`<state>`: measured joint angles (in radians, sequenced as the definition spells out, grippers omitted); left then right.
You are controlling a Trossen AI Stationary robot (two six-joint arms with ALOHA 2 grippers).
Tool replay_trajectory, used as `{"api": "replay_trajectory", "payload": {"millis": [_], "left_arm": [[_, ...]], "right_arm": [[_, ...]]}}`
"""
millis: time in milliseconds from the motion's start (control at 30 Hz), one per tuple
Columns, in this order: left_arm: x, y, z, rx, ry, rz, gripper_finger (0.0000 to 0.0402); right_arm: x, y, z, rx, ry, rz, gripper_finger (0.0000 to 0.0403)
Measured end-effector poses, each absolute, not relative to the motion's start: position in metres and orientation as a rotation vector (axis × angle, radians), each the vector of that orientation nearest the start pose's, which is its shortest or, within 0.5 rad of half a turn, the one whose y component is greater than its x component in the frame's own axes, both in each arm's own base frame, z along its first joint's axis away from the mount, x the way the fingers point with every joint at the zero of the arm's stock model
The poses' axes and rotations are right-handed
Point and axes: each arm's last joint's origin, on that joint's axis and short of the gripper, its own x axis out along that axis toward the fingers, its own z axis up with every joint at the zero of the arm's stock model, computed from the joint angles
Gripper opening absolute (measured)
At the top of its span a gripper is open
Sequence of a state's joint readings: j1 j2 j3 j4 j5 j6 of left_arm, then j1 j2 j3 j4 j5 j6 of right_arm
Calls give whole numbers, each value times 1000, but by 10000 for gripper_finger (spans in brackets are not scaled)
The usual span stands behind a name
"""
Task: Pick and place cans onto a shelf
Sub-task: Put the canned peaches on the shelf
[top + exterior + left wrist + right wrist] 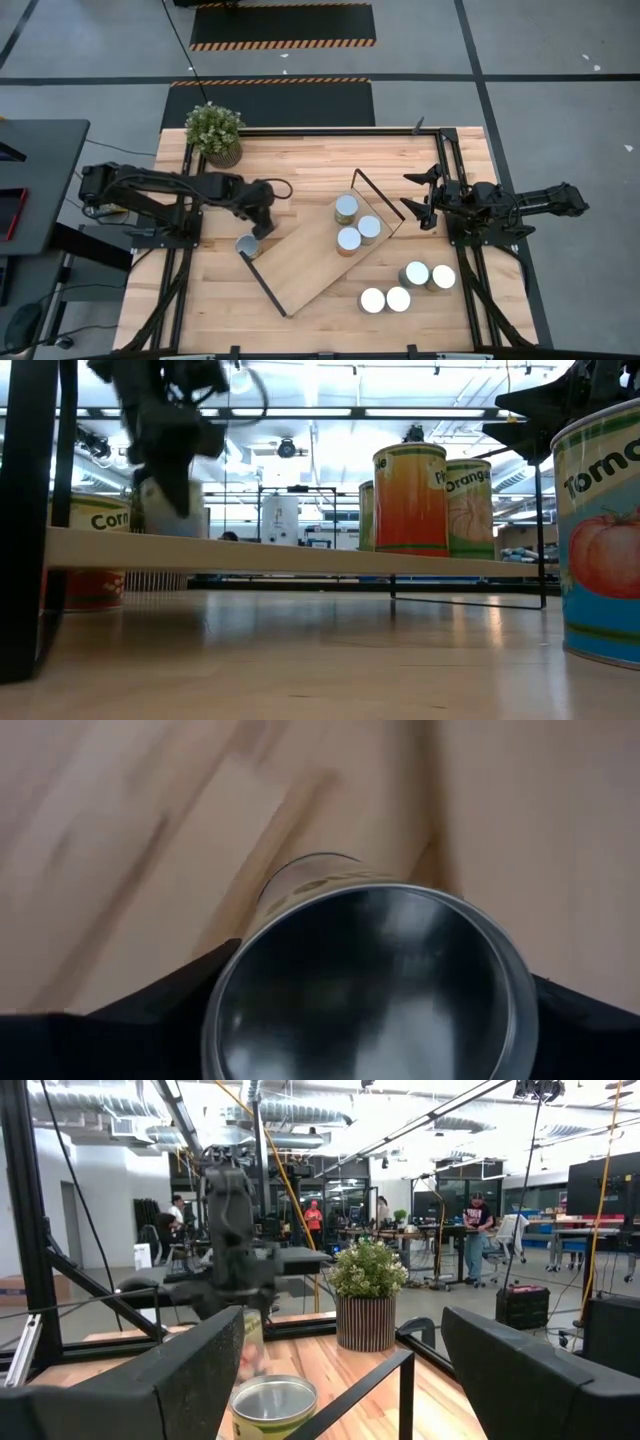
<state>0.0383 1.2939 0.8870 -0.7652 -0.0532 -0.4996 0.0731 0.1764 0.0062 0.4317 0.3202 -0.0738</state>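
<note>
My left gripper (257, 230) is shut on a can (245, 245) with a silver top. It is in the air near the left end of the shelf (310, 255), a light-wood board lying slantwise on the table. In the left wrist view the can's round top (370, 990) fills the space between my two dark fingers. Three more cans (346, 208) stand on the shelf's right half. My right gripper (418, 200) waits at the table's right side, open and holding nothing; its fingers (150, 1380) stand wide apart. My left gripper pinches the can between its two fingers, one finger (150, 1010) on each side of the wall just under the top rim (225, 985). The fingers come steeply from above, slanting from the table's left. The can's bottom is clear of the table.
Several cans (415, 274) stand on the table near its right front, two of them (385, 299) close to the near edge. A potted plant (215, 130) stands at the far left corner. Black wire frames (378, 195) rise at both short ends of the shelf.
</note>
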Motion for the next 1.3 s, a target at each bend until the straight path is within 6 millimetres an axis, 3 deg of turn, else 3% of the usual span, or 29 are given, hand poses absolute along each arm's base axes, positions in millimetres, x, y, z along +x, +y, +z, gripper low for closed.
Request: {"api": "replay_trajectory", "payload": {"millis": [267, 567, 800, 1033, 1300], "left_arm": [[264, 12, 259, -312, 1041, 323, 333], [329, 3, 262, -199, 1156, 159, 333], [369, 0, 264, -164, 1185, 84, 334], [390, -8, 252, -123, 1201, 43, 334], [395, -17, 241, -115, 1213, 33, 334]], "right_arm": [[104, -1, 192, -22, -248, -255, 347], [104, -1, 192, -22, -247, -255, 347], [104, -2, 192, -22, -247, -255, 347], [104, -1, 192, -22, -247, -255, 347], [104, -1, 192, -22, -248, -255, 347]]}}
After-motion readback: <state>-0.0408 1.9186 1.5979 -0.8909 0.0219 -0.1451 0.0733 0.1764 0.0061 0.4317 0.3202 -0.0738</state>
